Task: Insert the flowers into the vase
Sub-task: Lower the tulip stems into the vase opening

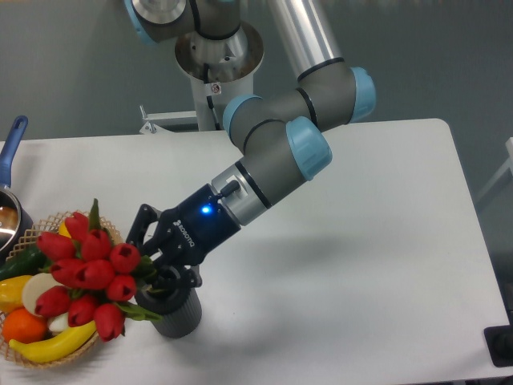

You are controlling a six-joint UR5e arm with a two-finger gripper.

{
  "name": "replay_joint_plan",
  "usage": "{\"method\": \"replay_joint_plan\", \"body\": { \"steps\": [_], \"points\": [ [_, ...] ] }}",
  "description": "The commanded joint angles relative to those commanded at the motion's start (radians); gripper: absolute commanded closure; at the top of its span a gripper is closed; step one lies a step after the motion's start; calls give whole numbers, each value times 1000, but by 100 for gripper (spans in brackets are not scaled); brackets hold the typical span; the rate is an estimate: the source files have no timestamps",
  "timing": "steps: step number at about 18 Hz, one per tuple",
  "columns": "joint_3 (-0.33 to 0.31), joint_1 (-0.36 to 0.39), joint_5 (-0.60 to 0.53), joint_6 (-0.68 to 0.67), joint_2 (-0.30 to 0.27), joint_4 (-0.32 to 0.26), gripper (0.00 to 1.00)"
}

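Note:
The flowers (88, 271), a bunch of red tulip buds with green stems and leaves, hang tilted to the left over the basket's edge. My gripper (160, 265) is shut on their stems, right above the mouth of the vase (172, 309). The vase is a short dark grey ribbed tube standing on the white table near the front edge. The stem ends reach toward the vase's mouth, but my fingers hide whether they are inside it.
A woven basket (32, 357) with a banana, an orange and other vegetables sits at the front left, partly under the buds. A pot with a blue handle (12, 140) stands at the left edge. The arm's base rises at the table's back.

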State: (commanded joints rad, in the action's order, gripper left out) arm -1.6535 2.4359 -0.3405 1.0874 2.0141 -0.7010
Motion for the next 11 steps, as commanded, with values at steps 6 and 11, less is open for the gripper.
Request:
{"method": "replay_joint_plan", "body": {
  "steps": [6, 11],
  "points": [
    [-49, 2, -8, 62, 21, 2, 73],
    [-69, 8, -8, 62, 23, 2, 40]
  ]
}}
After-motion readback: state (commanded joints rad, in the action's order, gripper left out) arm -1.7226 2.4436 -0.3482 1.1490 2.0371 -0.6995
